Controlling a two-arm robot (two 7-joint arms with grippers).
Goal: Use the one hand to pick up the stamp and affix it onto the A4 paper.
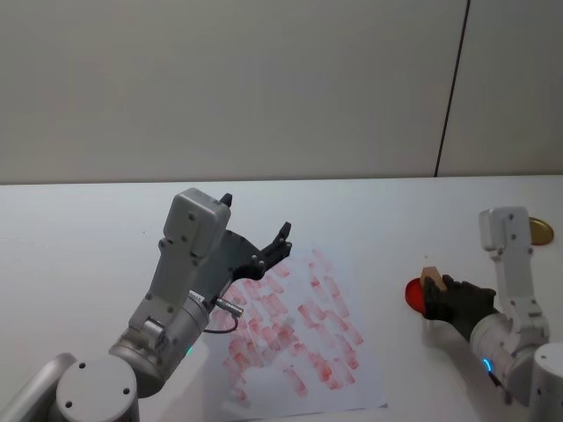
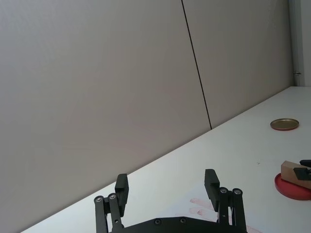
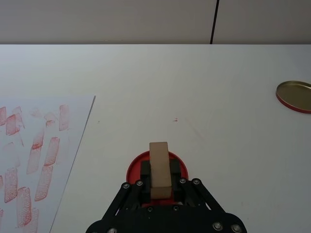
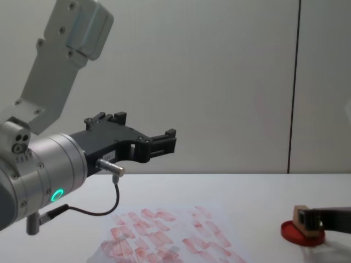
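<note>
our right gripper (image 3: 160,180) is clamped on the stamp (image 3: 159,162), holding it over the red ink pad (image 3: 133,170), right of the paper (image 1: 356,387). our left gripper (image 2: 166,184) hangs above the paper, jaws wide apart, empty.

The right tool (image 4: 315,218) grips the stamp (image 4: 300,215) on the red ink pad (image 4: 295,233), right of the A4 paper (image 4: 164,241).

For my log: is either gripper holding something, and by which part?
The right gripper holds the stamp by its two long sides; the left gripper holds nothing.
</note>
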